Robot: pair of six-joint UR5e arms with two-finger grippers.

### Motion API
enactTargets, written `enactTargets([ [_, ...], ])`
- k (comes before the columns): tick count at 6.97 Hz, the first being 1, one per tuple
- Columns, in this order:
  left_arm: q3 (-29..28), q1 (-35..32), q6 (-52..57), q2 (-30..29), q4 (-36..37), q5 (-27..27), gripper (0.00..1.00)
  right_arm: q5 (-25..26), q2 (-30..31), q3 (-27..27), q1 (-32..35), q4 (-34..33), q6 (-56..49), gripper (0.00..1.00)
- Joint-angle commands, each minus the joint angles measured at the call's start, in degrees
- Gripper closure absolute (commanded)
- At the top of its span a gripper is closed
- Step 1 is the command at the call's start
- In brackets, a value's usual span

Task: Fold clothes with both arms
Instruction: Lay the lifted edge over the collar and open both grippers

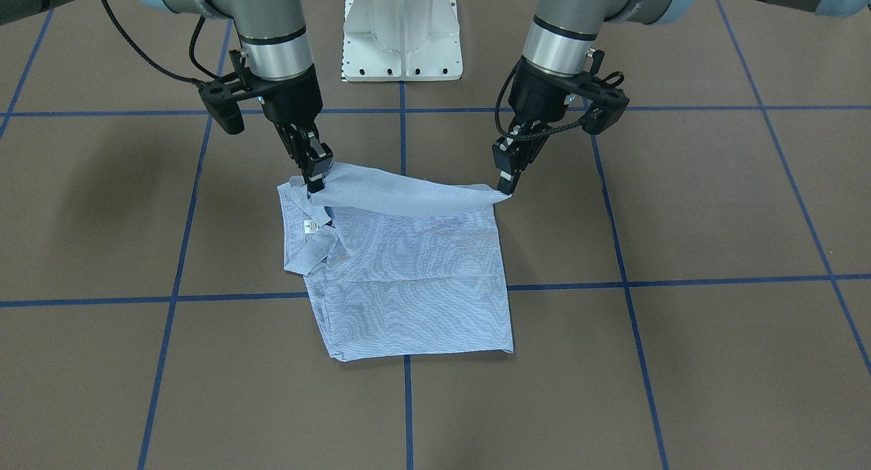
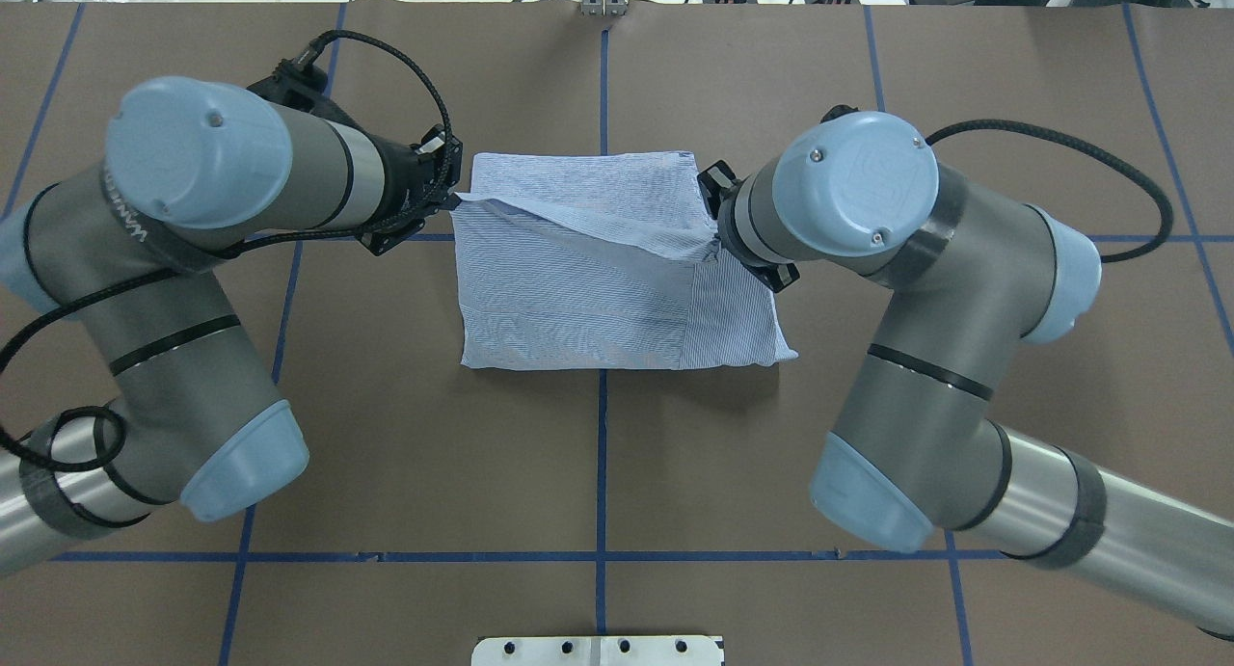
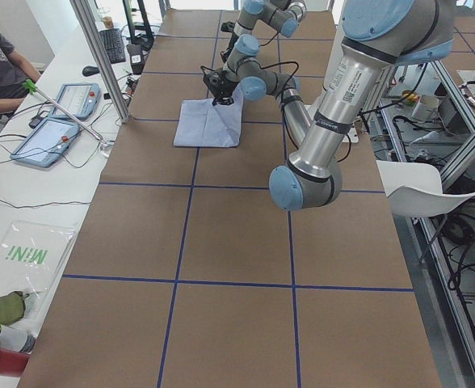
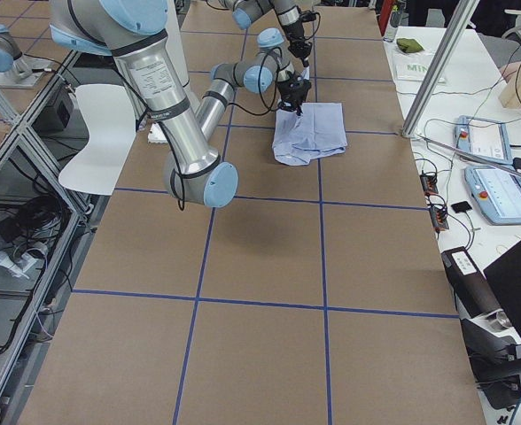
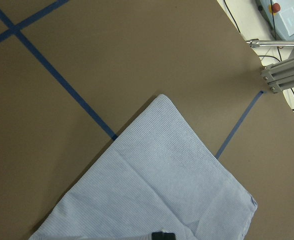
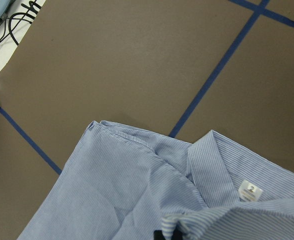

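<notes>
We see the light blue white-striped button-up shirt [image 1: 408, 286] part-folded on the brown blue-taped table [image 1: 680, 205], w/ its robot-side edge lifted into a band strung btw. both sets of fingers. The black left gripper [image 1: 505, 188] pinches one end and the black right gripper [image 1: 315, 183] the other, though cloth partly buries the tips, so both only look clamped. The white neck label [image 1: 311, 226] sits just below the right fingers; the rest lies flat beyond both.
</notes>
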State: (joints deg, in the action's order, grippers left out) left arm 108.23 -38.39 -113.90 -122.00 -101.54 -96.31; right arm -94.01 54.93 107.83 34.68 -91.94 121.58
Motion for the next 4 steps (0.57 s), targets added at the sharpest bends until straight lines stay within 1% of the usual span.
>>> enactTargets([
  [1,-8.36,-1.51,1.65,-2.71,-4.88,0.16,1.0,-2.05,-5.33,-12.32,2.4,4.12,-3.53,1.0],
  [3,-20.11,-3.0,4.02,-5.78,-12.24,0.42,1.0,-4.59,-8.25,-24.28,4.34,12.88,-6.52,1.0],
  [4,-26.34,-3.36,5.51,-6.05,-18.37,0.59,1.0,-4.78,-10.35,-30.16,4.61,14.92,-9.15,0.88],
])
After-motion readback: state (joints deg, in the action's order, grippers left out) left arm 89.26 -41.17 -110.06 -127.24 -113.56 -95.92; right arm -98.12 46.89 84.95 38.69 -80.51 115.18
